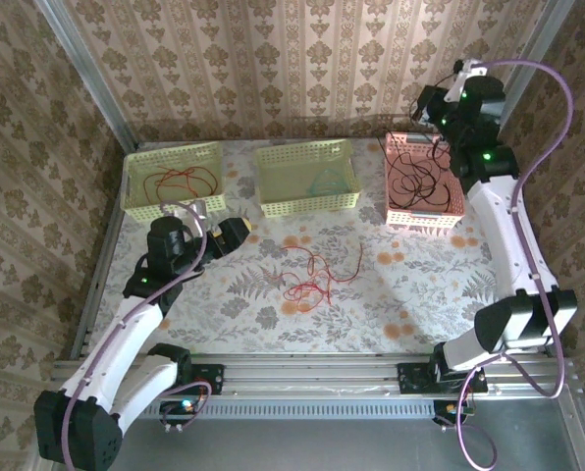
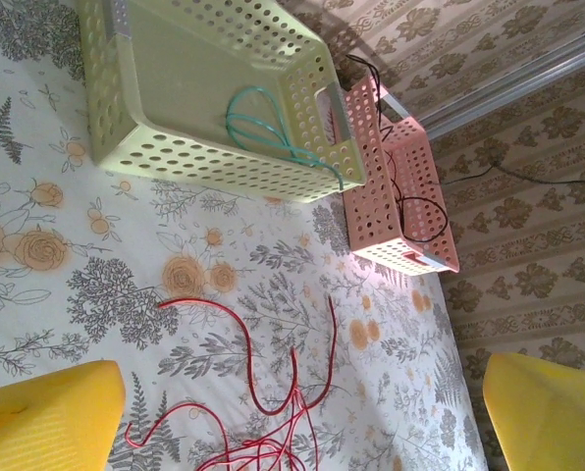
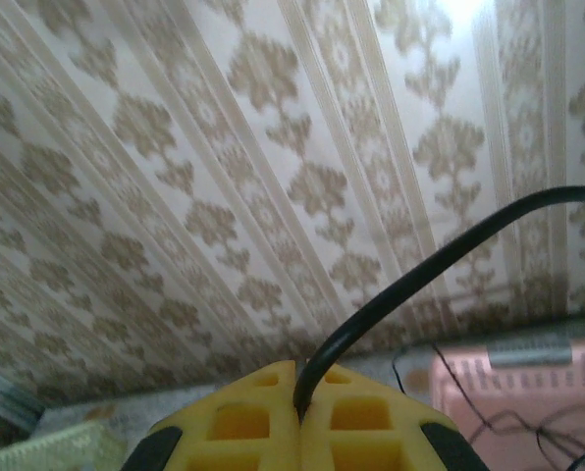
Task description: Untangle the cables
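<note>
A loose tangle of red cable [image 1: 317,275] lies on the flowered cloth at mid-table, also seen from the left wrist [image 2: 263,402]. My left gripper [image 1: 236,234] hovers just left of it, open, its yellow fingers [image 2: 47,417] wide apart with nothing between them. My right gripper [image 1: 440,106] is raised high over the pink basket [image 1: 452,186], shut on a black cable [image 3: 420,270] that hangs down into that basket's black cables [image 1: 415,182]. More red cable [image 1: 180,182] lies in the left green basket. A teal cable [image 2: 273,132] sits in the middle basket.
Three perforated baskets line the back of the table: left green [image 1: 140,196], middle green [image 1: 273,196] and the pink one on the right. Patterned walls close in the back and both sides. A metal rail [image 1: 312,371] runs along the near edge.
</note>
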Controlling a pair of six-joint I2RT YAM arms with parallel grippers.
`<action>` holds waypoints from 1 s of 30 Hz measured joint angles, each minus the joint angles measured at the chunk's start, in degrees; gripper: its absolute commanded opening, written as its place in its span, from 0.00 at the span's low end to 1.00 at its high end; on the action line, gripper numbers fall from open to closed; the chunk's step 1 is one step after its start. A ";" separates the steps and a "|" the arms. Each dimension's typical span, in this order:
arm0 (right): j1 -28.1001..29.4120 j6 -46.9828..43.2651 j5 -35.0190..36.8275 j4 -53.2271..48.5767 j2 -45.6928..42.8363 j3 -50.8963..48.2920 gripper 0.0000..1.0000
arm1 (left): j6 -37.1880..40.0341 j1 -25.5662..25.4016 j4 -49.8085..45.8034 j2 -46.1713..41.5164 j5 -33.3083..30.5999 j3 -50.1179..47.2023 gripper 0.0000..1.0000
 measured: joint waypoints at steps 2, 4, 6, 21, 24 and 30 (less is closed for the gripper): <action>-0.61 -0.42 -0.24 -1.36 0.96 -2.86 0.19 | 0.00 0.00 0.02 0.11 0.17 0.00 0.95; -1.16 -0.85 -0.04 -3.37 1.66 -5.88 0.41 | 0.00 0.00 -0.02 0.11 0.24 0.00 0.95; -1.42 -0.81 0.76 -5.53 2.21 -7.96 0.51 | 0.00 0.00 0.00 0.09 0.26 -0.02 0.95; 14.49 -0.42 5.03 -4.48 -18.47 -24.87 0.53 | -0.42 -4.31 2.67 6.36 -0.02 -0.33 0.91; 24.96 -0.50 4.35 -1.22 -23.23 -32.89 0.49 | -0.33 -7.65 3.26 10.23 -0.85 -0.33 0.89; 36.72 2.54 3.89 1.46 -20.68 -49.05 0.47 | 2.05 -16.92 2.64 18.75 -2.29 0.15 0.82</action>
